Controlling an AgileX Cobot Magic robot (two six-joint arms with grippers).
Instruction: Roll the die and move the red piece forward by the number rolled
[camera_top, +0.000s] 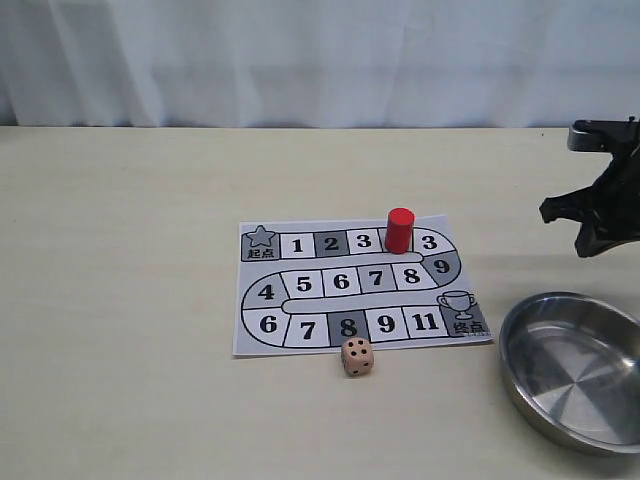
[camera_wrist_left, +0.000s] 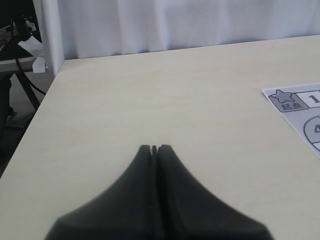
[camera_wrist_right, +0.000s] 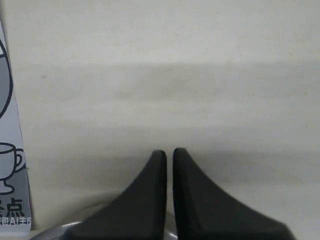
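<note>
The red piece (camera_top: 399, 229) stands upright in the top row of the printed board (camera_top: 262, 241), on the square between the two squares marked 3. The die (camera_top: 357, 357) lies on the table just off the board's near edge, in front of square 8, with several pips on top. My right gripper (camera_top: 548, 211) (camera_wrist_right: 169, 151) hovers right of the board and behind the bowl; it is shut and holds nothing. My left gripper (camera_wrist_left: 154, 148) is shut and empty over bare table left of the board (camera_wrist_left: 300, 105), and is out of the exterior view.
A round steel bowl (camera_top: 512, 340) sits at the near right of the table, and its rim (camera_wrist_right: 50, 232) shows under the right gripper. The board's trophy corner (camera_wrist_right: 10, 160) lies beside it. A white curtain hangs behind the table. The table's left edge (camera_wrist_left: 45, 100) is near the left gripper.
</note>
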